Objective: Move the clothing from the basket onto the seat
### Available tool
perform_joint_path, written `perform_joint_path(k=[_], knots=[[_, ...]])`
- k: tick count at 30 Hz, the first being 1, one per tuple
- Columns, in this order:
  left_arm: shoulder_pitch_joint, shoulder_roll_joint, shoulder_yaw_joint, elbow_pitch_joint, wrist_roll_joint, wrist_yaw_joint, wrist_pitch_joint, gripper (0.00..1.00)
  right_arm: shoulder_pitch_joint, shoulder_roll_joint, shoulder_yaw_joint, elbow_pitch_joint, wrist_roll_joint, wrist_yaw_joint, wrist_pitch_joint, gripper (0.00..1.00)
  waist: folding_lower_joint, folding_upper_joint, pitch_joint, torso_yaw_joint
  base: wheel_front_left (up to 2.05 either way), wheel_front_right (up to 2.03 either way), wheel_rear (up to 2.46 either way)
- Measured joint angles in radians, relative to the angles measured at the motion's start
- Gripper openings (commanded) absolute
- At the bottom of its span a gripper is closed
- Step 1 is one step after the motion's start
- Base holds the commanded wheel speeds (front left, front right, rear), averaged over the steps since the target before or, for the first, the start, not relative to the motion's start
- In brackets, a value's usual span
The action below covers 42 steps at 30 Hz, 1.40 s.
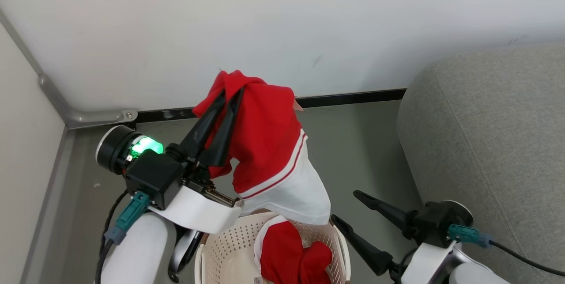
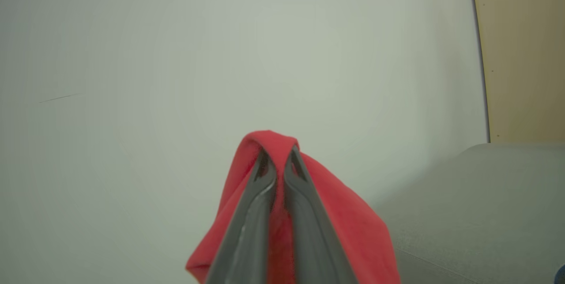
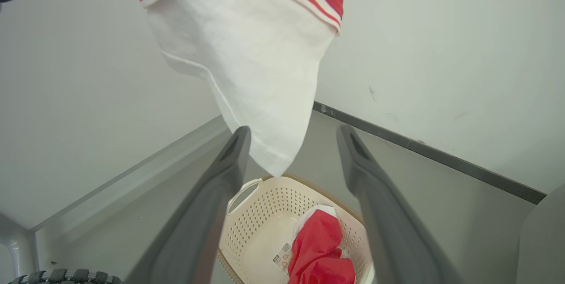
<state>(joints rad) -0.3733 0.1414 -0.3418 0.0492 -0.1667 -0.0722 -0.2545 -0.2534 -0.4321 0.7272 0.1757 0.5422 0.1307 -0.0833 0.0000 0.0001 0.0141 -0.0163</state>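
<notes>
My left gripper point(image 1: 229, 94) is shut on a red garment point(image 1: 265, 134) with white trim and a white lower part, held up above the basket point(image 1: 229, 248). In the left wrist view the red garment point(image 2: 344, 222) drapes over both closed fingers of my left gripper point(image 2: 279, 156). A second red garment point(image 1: 293, 255) lies inside the cream perforated basket. My right gripper point(image 1: 346, 206) stands open to the right of the basket, holding nothing. The right wrist view shows the hanging garment's white part point(image 3: 251, 63) above the basket point(image 3: 260, 222), with my right gripper point(image 3: 293, 136) open below it. The grey seat point(image 1: 490, 142) is at the right.
A white wall with a dark baseboard point(image 1: 348, 97) runs behind. A metal rail point(image 1: 75, 116) follows the wall corner at the left. Grey floor point(image 1: 362, 151) lies between the basket and the seat. A paper label point(image 3: 282, 257) lies inside the basket.
</notes>
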Motion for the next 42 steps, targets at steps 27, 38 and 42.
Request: perform_joint_path(k=[27, 38, 42], knots=[[0.0, -0.024, -0.107, -0.089, -0.016, -0.03, 0.098, 0.0, -0.183, 0.103, 0.062, 0.114, -0.23, 0.0, -0.093, 1.0, 0.0, 0.0, -0.005, 0.062, 0.0, 0.0, 0.0], [0.016, -0.025, -0.091, -0.096, -0.05, -0.03, 0.117, 0.0, -0.216, 0.137, 0.045, 0.159, -0.302, 0.0, -0.134, 0.0, 0.0, 0.0, 0.006, 0.06, 0.0, 0.0, 0.0], [0.035, -0.024, -0.079, -0.082, -0.062, -0.027, 0.123, 0.0, -0.21, 0.139, 0.014, 0.163, -0.288, 0.0, -0.137, 0.0, 0.0, 0.0, 0.009, 0.054, 0.0, 0.0, 0.0]])
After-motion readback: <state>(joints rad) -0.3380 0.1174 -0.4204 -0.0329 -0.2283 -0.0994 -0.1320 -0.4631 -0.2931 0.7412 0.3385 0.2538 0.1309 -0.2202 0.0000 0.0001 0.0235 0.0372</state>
